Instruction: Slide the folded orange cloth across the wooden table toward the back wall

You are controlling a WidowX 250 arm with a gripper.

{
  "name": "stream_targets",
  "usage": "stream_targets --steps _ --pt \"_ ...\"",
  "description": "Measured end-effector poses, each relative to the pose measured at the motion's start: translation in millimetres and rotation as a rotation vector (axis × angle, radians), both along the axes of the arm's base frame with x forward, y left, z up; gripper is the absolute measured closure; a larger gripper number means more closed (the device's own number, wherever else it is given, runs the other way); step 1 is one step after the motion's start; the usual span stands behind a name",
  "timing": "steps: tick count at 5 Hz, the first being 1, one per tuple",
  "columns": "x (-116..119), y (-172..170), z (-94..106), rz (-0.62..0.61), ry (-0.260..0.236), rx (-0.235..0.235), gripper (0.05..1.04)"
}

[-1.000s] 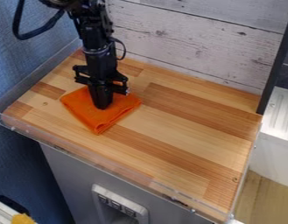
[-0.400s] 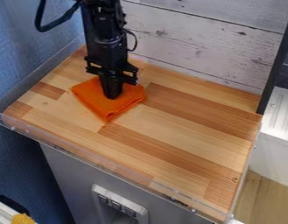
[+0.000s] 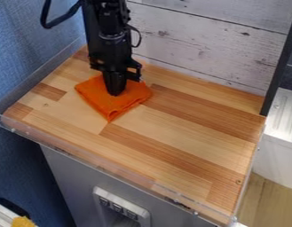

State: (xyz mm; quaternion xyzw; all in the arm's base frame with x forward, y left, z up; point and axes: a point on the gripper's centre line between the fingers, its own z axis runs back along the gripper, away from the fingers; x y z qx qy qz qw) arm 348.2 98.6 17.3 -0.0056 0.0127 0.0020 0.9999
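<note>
The black gripper (image 3: 116, 92) points straight down at the upper left of the wooden counter, its tip against the top of a folded orange cloth (image 3: 110, 105). The cloth lies flat as a rough square, one corner toward the counter's front and its edges spreading out on both sides of the gripper. The part of the cloth behind the gripper is hidden.
The wooden counter (image 3: 171, 133) has a clear raised rim (image 3: 100, 166) along its front. A whitewashed plank wall (image 3: 195, 40) stands behind, a blue wall (image 3: 23, 57) at the left, and a dark upright post (image 3: 281, 62) at the right back.
The gripper has moved right and slightly toward the back wall, and the orange cloth has slid along under it the same way. Most of this shift came before the middle frame.
</note>
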Motion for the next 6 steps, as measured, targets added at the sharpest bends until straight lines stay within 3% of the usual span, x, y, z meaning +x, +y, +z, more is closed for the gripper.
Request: stream_targets --steps 1,2,3,4,6 --pt "-2.5 -13.9 9.7 -0.009 0.026 -0.003 0.589" --pt "-1.0 -39.1 43.2 -0.016 -0.002 0.013 0.29" --pt "-4.9 -65.7 70.2 -0.013 -0.014 0.024 0.086" --pt "-9.4 -95.2 91.7 -0.017 -0.035 0.036 0.085" --pt "-23.5 -145.1 107.6 -0.008 -0.056 0.036 0.085"
